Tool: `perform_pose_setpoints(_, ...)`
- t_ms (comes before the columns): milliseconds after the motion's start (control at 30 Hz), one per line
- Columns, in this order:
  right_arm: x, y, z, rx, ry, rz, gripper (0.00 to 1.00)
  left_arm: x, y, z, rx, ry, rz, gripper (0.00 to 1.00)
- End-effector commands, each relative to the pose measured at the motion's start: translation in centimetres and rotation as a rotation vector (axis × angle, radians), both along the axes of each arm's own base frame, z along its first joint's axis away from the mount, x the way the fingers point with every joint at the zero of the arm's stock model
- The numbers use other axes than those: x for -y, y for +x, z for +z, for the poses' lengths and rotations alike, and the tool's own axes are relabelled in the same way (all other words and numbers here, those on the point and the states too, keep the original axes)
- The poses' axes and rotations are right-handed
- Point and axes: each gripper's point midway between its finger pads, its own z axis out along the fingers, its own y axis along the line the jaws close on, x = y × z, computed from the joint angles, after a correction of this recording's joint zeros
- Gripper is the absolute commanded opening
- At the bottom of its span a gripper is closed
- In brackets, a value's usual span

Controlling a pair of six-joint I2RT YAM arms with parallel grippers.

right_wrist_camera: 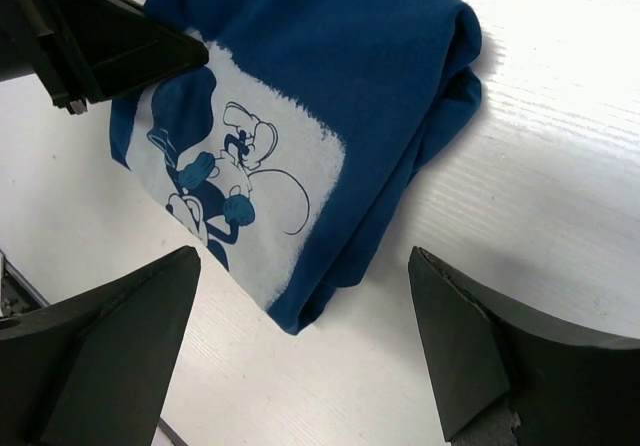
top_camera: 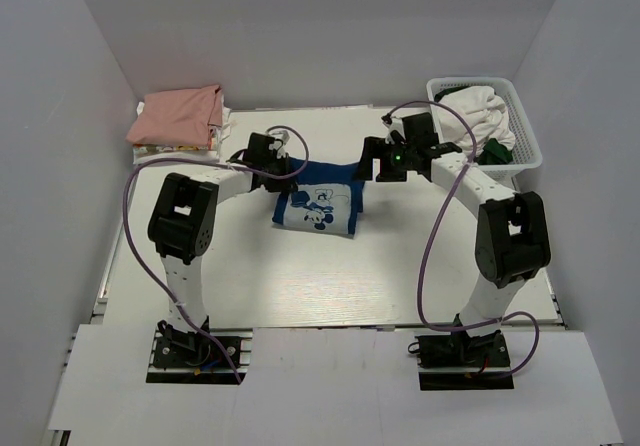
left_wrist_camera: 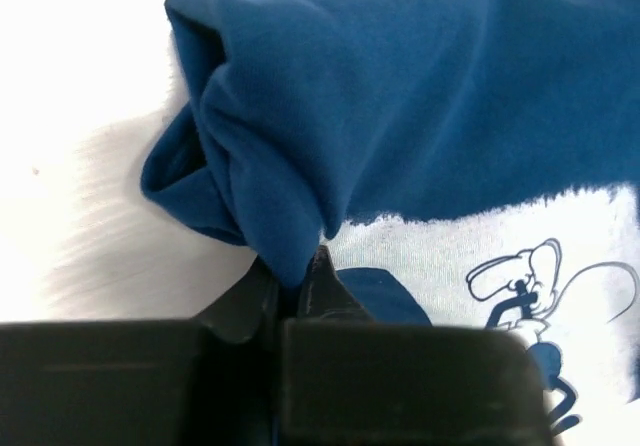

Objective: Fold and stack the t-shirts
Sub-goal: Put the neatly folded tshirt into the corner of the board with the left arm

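Note:
The dark blue t-shirt (top_camera: 320,201) lies folded mid-table, its white and pale-blue print facing up. My left gripper (top_camera: 287,173) is at the middle of its left edge, shut on a bunched fold of the blue cloth (left_wrist_camera: 290,216); the fingertips (left_wrist_camera: 325,271) pinch that fold. My right gripper (top_camera: 368,166) is open and empty, held above the shirt's right folded edge (right_wrist_camera: 400,186), jaws wide apart. The salmon-pink t-shirt (top_camera: 180,114) lies folded on a stack at the back left.
A white lattice basket (top_camera: 525,131) at the back right holds white cloth (top_camera: 480,111) and a dark green item (top_camera: 497,150). Under the pink shirt is pale folded cloth (top_camera: 175,146). White walls enclose the table on three sides.

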Motion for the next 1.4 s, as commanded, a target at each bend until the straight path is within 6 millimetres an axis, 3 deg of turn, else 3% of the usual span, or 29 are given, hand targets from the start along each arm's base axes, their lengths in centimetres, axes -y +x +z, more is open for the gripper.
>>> perform_pose_setpoints(0,-0.1,0.0,1.9,0.069,0.023,0.020,0.91,-0.9,-2.5,-2.9,-0.116,0.074,-0.020,0.00)
perform_pose_setpoints(100,0.0,-0.2,2.0,0.074,0.025,0.020,0.91,-2.3,0.0,-0.7,-0.028,0.175,0.013,0.00)
perform_pose_setpoints(133,0.0,-0.2,1.9,0.076,0.023,0.022,0.91,-2.6,1.3,1.6,0.031,0.198,0.024,0.00)
perform_pose_setpoints(200,0.1,-0.3,1.9,0.081,0.022,0.020,0.91,-4.1,2.9,4.0,0.125,0.287,0.038,0.00)
perform_pose_setpoints(233,0.1,-0.4,1.9,0.082,0.022,0.022,0.91,-4.4,3.7,6.5,0.185,0.305,0.048,0.00)
perform_pose_setpoints(300,0.3,-0.5,1.6,0.077,0.020,0.017,0.91,-6.1,4.5,8.8,0.260,0.396,0.070,0.00)
perform_pose_setpoints(367,0.2,-0.4,1.5,0.082,0.022,0.020,0.91,-7.1,5.7,12.2,0.373,0.449,0.085,0.00)
perform_pose_setpoints(500,-0.2,-0.6,1.2,0.068,0.032,0.039,0.91,-9.5,7.7,16.0,0.476,0.558,0.102,0.00)
perform_pose_setpoints(700,-0.4,-1.0,1.1,0.053,0.050,0.052,0.91,-14.5,10.5,19.7,0.540,0.712,0.151,0.00)
perform_pose_setpoints(800,-1.3,-1.6,2.1,0.050,0.107,0.095,0.91,-16.4,11.4,21.6,0.586,0.773,0.119,0.00)
perform_pose_setpoints(833,-1.5,-1.8,2.3,0.050,0.124,0.111,0.91,-16.0,11.8,21.7,0.599,0.770,0.085,0.00)
perform_pose_setpoints(933,-1.7,-2.1,2.7,0.057,0.141,0.134,0.91,-18.3,12.8,23.4,0.641,0.827,0.081,0.00)
perform_pose_setpoints(967,-1.7,-2.2,3.1,0.061,0.141,0.135,0.91,-18.7,13.1,24.6,0.666,0.834,0.081,0.00)
perform_pose_setpoints(1033,-1.7,-2.3,3.2,0.064,0.138,0.143,0.91,-20.1,14.1,24.7,0.678,0.848,0.069,0.00)
perform_pose_setpoints(1067,-1.8,-2.4,3.6,0.073,0.139,0.147,0.91,-20.5,14.6,25.7,0.699,0.843,0.084,0.00)
perform_pose_setpoints(1133,-1.6,-2.6,3.6,0.077,0.127,0.152,0.91,-22.2,15.3,25.2,0.675,0.849,0.098,0.00)
perform_pose_setpoints(1167,-1.5,-2.6,3.7,0.079,0.122,0.147,0.91,-22.7,15.9,26.6,0.704,0.849,0.122,0.00)
perform_pose_setpoints(1200,-1.4,-2.6,3.8,0.082,0.122,0.148,0.91,-22.5,16.0,26.5,0.698,0.841,0.106,0.00)
perform_pose_setpoints(1233,-1.4,-2.6,3.9,0.083,0.123,0.147,0.91,-23.8,16.3,26.9,0.700,0.843,0.126,0.00)
perform_pose_setpoints(1367,-1.5,-2.5,4.1,0.087,0.124,0.149,0.91,-25.7,17.1,29.8,0.761,0.826,0.172,0.00)
